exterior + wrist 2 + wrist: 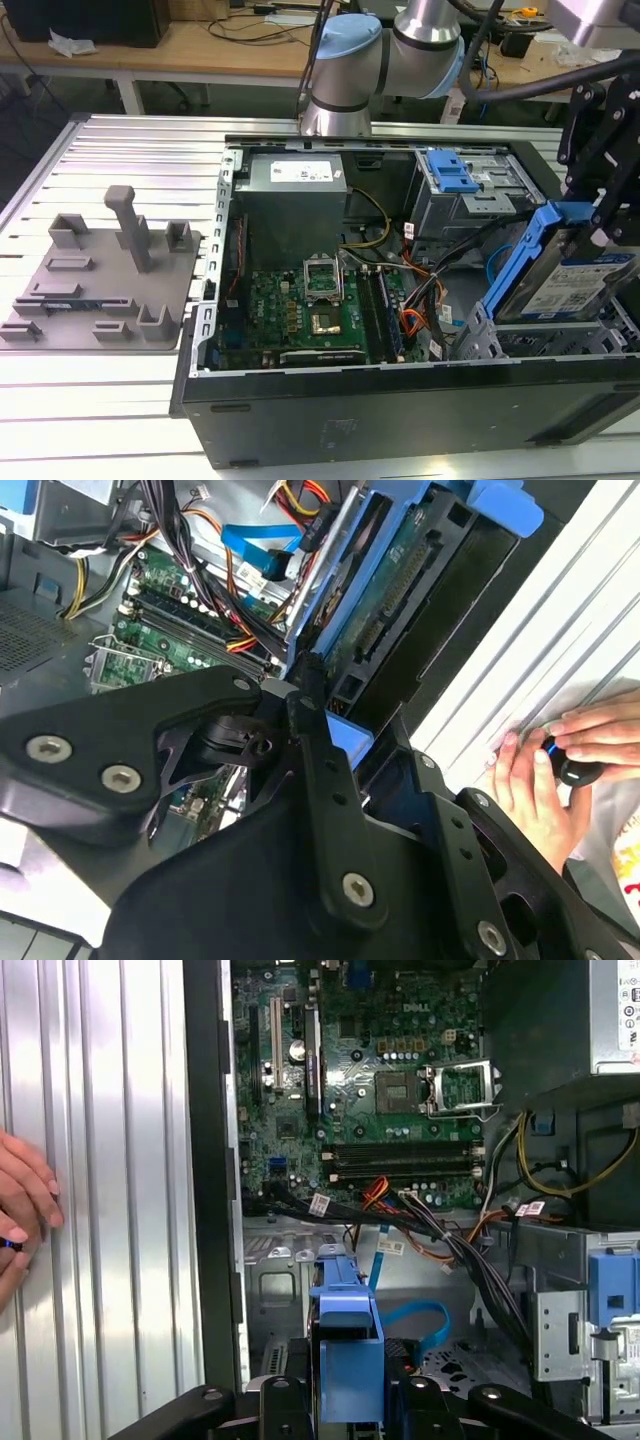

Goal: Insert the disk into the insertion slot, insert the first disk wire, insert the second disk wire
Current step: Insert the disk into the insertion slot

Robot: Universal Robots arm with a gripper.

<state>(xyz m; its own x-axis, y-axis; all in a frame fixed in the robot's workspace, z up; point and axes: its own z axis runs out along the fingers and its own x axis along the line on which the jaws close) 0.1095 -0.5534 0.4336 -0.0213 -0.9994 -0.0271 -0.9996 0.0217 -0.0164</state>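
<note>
Arm (430,35) comes in from the far side of the open computer case (400,410). Its blue-capped joint sits above the power supply (290,185), with the forearm running off toward the exterior view's right. Hand (605,235) hangs over the case's near corner on that side, black linkages pointing down. Hand is clamped on the disk (585,285): in the first wrist view a fingertip (272,1400) presses against each side of the blue carrier. Disk is held in the air, tilted, label side facing the exterior camera. The second wrist view shows the disk (400,590) from its green circuit-board side. Insertion slot (485,340), a grey sheet-metal cage, lies directly beneath the disk's lower edge; contact between them cannot be judged. Disk is not seated in it. Orange and black cables (415,320) bunch between the cage and the motherboard (310,300). Grey moulded fixture (100,270) rests on the ribbed metal surface (90,420), close beside the case. A person's fingers (560,745) rest on that surface just outside the case wall.
</note>
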